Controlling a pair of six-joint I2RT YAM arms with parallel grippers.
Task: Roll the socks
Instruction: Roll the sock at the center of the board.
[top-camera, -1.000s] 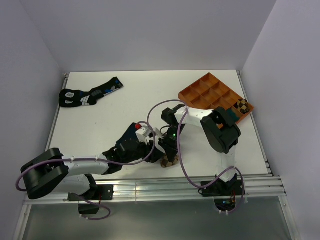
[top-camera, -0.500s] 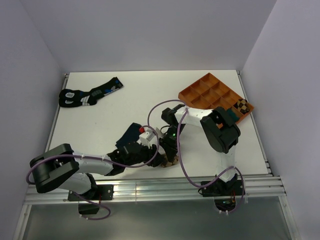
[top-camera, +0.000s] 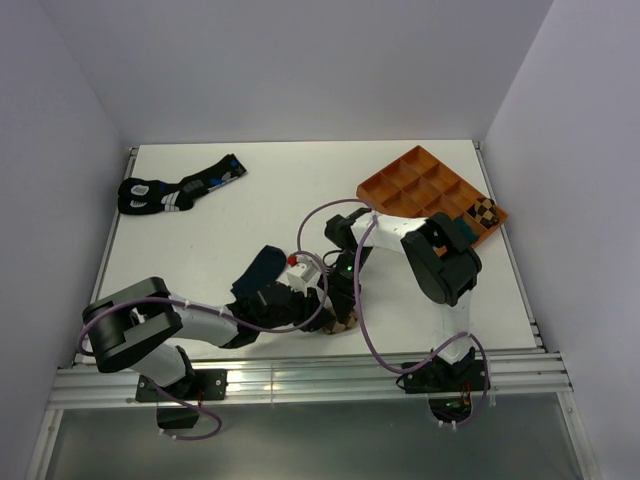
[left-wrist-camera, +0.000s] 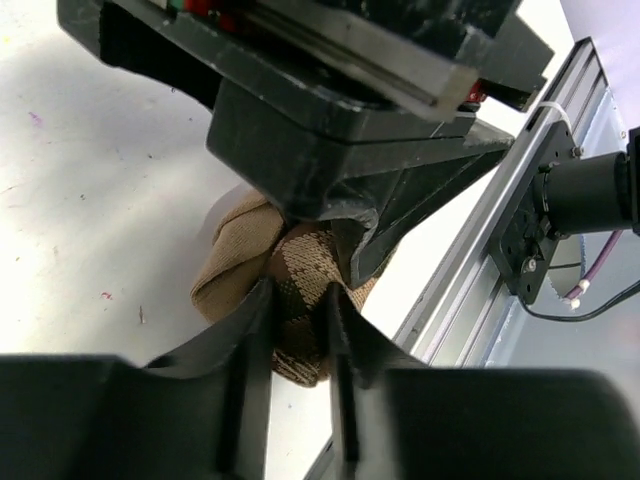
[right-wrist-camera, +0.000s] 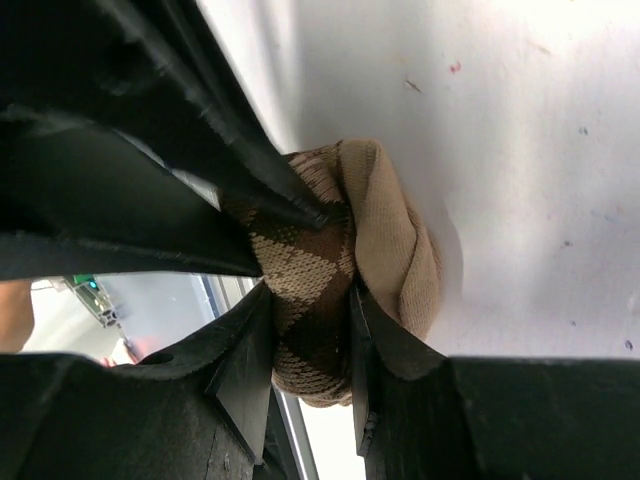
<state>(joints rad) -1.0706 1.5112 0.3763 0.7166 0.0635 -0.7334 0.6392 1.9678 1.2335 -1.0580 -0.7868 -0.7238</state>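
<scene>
Both left claw (left-wrist-camera: 298, 310) and right claw (right-wrist-camera: 308, 300) clamp the partly hidden argyle sock (right-wrist-camera: 390, 240).

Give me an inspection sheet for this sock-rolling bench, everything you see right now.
Surface: white table, faint specks.
Job's things: tan argyle sock bunched near the front edge; navy sock beside the left arm.
Clutter: black patterned socks far left; orange tray far right, an argyle bundle in one compartment.
Hands: left hand and right hand both clamp the argyle sock.
Cables: purple cables loop off both arms.
Surroundings: white walls, metal rail.
</scene>
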